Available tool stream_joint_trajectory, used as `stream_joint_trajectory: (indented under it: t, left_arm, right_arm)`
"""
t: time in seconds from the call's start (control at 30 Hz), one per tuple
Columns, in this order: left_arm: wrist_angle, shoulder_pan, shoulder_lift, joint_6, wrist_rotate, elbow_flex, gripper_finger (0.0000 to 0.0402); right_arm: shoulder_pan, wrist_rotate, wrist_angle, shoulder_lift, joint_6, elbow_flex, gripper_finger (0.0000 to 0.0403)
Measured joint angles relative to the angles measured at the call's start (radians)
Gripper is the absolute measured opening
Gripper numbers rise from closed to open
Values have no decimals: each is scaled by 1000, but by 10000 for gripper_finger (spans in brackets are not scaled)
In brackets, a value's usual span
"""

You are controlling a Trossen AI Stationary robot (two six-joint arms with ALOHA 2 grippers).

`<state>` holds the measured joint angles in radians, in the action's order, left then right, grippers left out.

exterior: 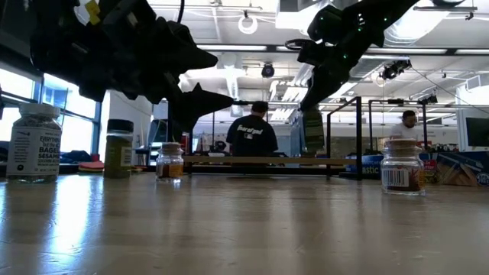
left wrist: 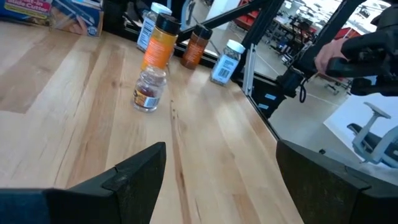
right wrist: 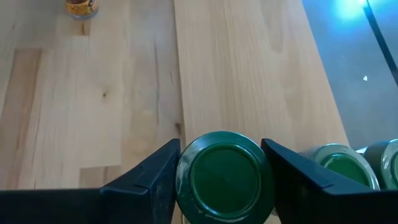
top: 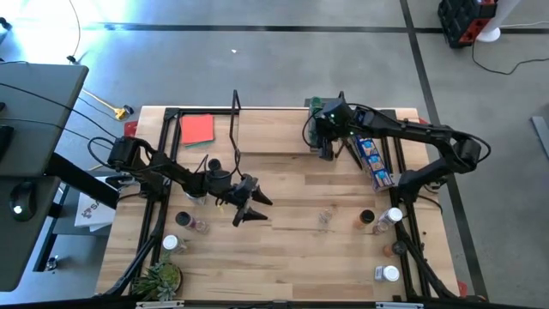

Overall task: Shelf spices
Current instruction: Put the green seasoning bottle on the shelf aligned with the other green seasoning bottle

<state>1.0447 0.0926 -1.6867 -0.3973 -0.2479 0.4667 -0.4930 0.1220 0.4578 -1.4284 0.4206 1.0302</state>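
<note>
Right gripper (right wrist: 221, 171) clamped on a green-capped jar (right wrist: 224, 177) over the shelf (top: 283, 153); left gripper (top: 250, 206) spread wide, holding nothing.
High view: right gripper at the shelf's right end, near the table's (top: 283, 257) far edge, beside a blue package (top: 374, 161); left gripper above table centre; loose jars (top: 388, 219) toward the near corners; red card (top: 197, 129) at the far-left corner.
Low view: jar hangs in the right gripper above the shelf board; four jars stand on the table.
Left wrist view: fingers (left wrist: 130, 177) apart over bare wood, a small jar (left wrist: 149, 90) ahead.
Right wrist view: fingers flank the green cap; two more green caps just beside it.
</note>
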Motion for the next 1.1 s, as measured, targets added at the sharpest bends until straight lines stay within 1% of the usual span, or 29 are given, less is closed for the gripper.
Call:
stream_joint_trajectory:
  t: [0.1,0.57,0.7,0.87,1.0,1.1]
  left_arm:
    - [0,0,0,7,0,0,300]
    - [0,0,0,6,1,0,300]
    - [0,0,0,6,1,0,300]
    - [0,0,0,6,1,0,300]
    - [0,0,0,5,1,0,300]
    - [0,0,0,5,1,0,300]
  right_arm:
    - [0,-3,7,0,0,0,204]
    - [0,-8,16,0,0,0,207]
    - [1,-24,16,0,1,0,209]
    - [0,-28,15,0,3,0,227]
    - [0,-69,14,1,7,0,244]
    - [0,-87,14,1,13,0,247]
